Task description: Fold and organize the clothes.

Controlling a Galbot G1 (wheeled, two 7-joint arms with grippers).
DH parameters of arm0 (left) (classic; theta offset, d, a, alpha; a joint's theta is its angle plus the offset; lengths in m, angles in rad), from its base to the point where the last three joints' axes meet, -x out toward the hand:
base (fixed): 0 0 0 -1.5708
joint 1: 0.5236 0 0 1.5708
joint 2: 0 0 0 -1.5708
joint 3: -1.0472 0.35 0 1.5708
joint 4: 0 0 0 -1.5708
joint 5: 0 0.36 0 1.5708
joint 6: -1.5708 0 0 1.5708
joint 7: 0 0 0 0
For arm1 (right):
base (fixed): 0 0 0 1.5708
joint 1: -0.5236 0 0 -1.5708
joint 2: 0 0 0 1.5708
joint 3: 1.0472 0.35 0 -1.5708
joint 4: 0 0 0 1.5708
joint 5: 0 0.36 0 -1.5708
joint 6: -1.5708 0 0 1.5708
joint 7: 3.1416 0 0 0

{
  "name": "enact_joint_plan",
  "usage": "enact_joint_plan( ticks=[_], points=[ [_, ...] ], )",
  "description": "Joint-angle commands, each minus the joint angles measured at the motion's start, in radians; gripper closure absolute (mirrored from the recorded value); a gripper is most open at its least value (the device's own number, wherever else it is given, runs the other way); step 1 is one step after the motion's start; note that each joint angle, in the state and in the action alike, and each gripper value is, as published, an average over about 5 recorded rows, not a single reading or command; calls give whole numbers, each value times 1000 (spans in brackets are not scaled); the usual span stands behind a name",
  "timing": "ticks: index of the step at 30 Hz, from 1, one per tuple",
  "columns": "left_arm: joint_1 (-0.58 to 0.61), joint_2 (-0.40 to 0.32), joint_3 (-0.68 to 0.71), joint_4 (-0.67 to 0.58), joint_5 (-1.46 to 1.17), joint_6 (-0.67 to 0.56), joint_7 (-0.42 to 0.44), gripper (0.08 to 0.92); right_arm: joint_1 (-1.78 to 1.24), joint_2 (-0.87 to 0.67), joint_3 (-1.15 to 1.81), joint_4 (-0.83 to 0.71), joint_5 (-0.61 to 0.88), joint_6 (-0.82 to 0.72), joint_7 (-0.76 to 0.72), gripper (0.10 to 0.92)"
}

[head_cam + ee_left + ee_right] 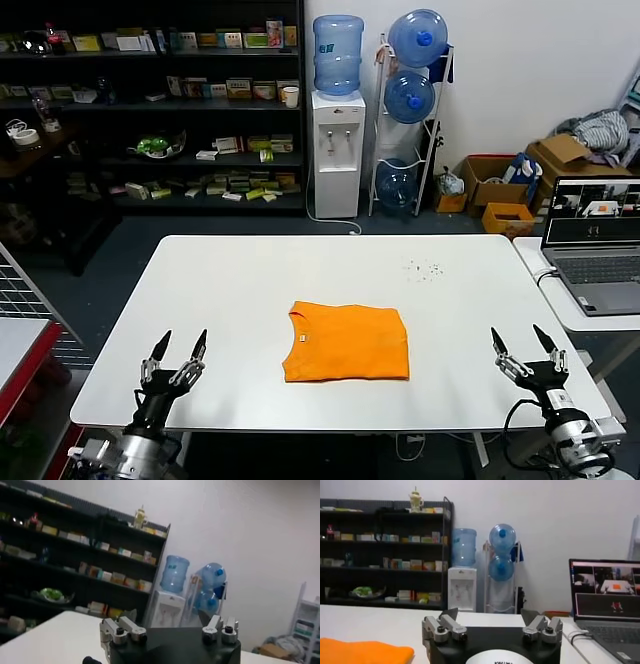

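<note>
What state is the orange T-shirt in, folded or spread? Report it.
Folded. The orange T-shirt lies on the white table as a compact rectangle, no sleeves sticking out, collar at one corner. Neither gripper touches it.

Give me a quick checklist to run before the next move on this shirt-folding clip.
1. T-shirt folded into a compact rectangle: ok.
2. T-shirt fully on the table, away from edges: ok.
3. Left gripper open, holding nothing: ok.
4. Right gripper open, holding nothing: ok.
5. Both grippers apart from the T-shirt: ok.
6. Underside folds neat: cannot tell.
</note>
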State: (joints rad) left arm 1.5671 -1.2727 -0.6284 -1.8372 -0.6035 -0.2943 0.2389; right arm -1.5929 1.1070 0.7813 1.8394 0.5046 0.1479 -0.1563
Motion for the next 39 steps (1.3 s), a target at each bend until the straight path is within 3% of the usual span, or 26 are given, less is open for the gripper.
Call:
enact_joint_plan(
  ticks=[1, 15, 39],
  points=[
    [140, -89, -123, -9, 83, -170, 124, 177, -56, 74, 61, -43, -45, 223, -100, 203],
    [127, -78, -104, -10, 84, -168, 108, 177, -32, 162, 68, -71, -105, 286, -75, 203],
    [124, -78, -103, -11, 93, -168, 91, 177, -35, 159, 70, -71, -121, 292, -67, 203]
  ],
)
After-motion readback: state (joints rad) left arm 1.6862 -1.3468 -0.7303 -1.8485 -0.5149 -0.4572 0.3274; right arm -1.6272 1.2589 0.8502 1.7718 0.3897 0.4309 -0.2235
